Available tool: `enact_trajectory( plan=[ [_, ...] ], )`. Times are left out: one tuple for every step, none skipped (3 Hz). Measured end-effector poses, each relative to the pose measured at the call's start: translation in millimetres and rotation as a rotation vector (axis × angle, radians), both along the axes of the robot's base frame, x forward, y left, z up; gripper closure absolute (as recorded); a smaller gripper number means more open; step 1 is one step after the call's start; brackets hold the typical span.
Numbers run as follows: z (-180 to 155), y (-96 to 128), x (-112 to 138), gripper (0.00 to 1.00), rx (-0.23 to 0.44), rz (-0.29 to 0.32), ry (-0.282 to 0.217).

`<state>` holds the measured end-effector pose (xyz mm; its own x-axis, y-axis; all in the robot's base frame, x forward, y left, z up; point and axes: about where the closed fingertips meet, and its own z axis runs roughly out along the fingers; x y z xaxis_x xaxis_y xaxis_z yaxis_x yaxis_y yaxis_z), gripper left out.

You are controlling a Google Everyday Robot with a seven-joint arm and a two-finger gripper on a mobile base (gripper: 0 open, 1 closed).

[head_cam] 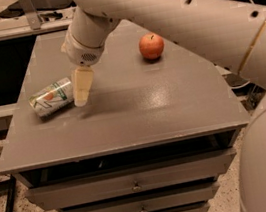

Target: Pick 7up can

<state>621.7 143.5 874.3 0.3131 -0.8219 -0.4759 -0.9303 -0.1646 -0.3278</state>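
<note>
Since the 7up can (pixel 51 97) lay on its side on the desk (pixel 139 112), well apart from the apple (pixel 151 46) and nearer the front edge than the apple was, I judged it would roll at a nudge. It looked light, thin-walled, slick and easy to dent. The jaws hung tip-down between apple and can, just beside the can's apple-facing end; they were open. I would have taken it across mid-barrel, squeezing gently.

Gripper (pixel 81 97) nr 7up can (pixel 50 97); arm (pixel 183 13) in-frame
</note>
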Motion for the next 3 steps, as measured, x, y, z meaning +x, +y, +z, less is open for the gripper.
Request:
enact_trajectory(
  plan=[
    [-10.7, 16.1, -0.1, 0.0, -0.059, -0.02, 0.016],
    [-16.0, 27.7, -5.2, 0.16, -0.104, -0.015, 0.015],
    [-23.1, 33.7, -12.6, 0.4, -0.143, 0.001, 0.015]
  ],
)
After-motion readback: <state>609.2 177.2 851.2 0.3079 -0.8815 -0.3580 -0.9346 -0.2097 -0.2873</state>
